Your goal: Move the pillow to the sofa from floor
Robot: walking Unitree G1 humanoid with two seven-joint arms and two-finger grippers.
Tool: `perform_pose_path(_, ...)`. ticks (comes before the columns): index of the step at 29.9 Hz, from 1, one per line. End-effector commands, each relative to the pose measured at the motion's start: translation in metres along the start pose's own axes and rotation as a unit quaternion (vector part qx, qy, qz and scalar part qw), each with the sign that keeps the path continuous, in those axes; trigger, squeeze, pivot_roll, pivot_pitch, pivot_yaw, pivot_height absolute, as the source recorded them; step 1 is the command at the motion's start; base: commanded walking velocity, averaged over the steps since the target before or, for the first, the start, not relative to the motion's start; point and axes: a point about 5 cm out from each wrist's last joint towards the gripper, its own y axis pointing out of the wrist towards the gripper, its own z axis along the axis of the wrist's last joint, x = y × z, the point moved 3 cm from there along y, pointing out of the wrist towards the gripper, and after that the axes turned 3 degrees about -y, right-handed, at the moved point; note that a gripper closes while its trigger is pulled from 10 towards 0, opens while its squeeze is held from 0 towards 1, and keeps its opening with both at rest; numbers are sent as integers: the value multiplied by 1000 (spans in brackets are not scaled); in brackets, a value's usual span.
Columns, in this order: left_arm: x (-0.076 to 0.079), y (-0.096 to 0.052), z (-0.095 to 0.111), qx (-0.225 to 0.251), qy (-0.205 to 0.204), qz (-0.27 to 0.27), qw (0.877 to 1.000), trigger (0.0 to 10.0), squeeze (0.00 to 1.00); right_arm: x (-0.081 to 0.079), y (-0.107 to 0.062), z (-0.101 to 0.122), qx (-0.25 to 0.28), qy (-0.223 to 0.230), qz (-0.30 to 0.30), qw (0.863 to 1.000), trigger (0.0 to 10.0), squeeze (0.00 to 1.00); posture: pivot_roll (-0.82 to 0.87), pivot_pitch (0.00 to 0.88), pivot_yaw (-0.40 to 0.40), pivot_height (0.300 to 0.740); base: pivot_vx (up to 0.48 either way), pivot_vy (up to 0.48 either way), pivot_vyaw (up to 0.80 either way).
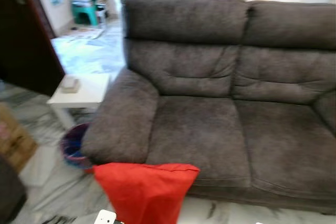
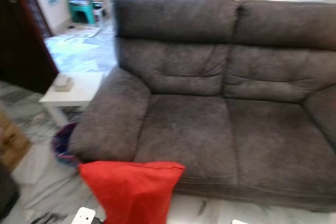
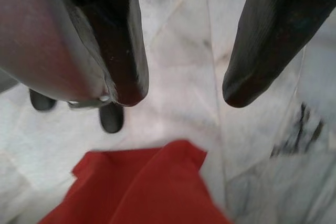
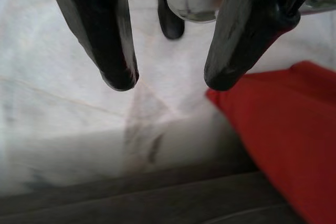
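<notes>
One red pillow (image 1: 144,190) is seen from the head, propped against the grey sofa (image 1: 220,103) front. Left tool (image 3: 181,90) is spread wide over marble floor (image 3: 178,40); right tool (image 4: 168,80) likewise, beside the pillow.

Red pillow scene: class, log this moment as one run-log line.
pillow: red pillow on marble floor against sofa front | left gripper: open, empty | right gripper: open, empty | step: not grasped
</notes>
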Motion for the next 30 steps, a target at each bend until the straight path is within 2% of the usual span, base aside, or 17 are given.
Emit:
perform_pose_path(1,0,-1,-6,-13,7,-1,1000,10000,0,2,-2,-6,-7,4,-3,1000,10000,0,-44,45,36,740,0,0,800)
perform_pose_path(5,0,-1,-6,-13,7,-1,1000,10000,0,2,-2,-6,-7,6,-4,1000,10000,0,-42,45,36,740,0,0,714)
perform_pose_path(15,-1,-1,-5,-8,9,8,1000,10000,0,4,-1,-1,9,22,-9,1000,10000,0,-45,39,43,740,0,0,0)
perform_pose_path(18,-3,-1,-3,5,11,22,1000,10000,0,5,-1,8,31,24,-14,999,10000,0,-48,33,45,740,0,0,0)
perform_pose_path(21,-6,-2,1,33,1,40,999,10000,0,6,0,28,81,27,-13,996,10000,0,-49,26,51,740,0,0,0)
perform_pose_path(24,-7,-5,11,82,0,53,995,10000,0,1,-1,66,172,29,10,985,10000,0,-49,22,54,740,0,0,0)
perform_pose_path(25,-22,-8,42,156,10,55,986,10000,0,-1,-4,81,212,24,21,977,10000,0,-49,17,57,740,0,0,0)
perform_pose_path(26,-32,-13,65,206,20,57,977,10000,0,-2,-5,88,227,23,24,973,10000,0,-49,17,57,740,0,0,0)
perform_pose_path(27,-40,-19,83,248,30,61,966,10000,0,-2,-7,93,242,27,28,970,10000,0,-63,14,59,740,0,0,0)
perform_pose_path(28,-43,-28,106,305,31,64,950,10000,0,-4,-10,103,270,22,35,962,10000,0,-65,8,63,740,0,0,0)
perform_pose_path(30,-42,-35,117,333,30,64,940,10000,0,-4,-14,111,293,18,38,955,10000,0,-60,7,66,740,0,0,0)
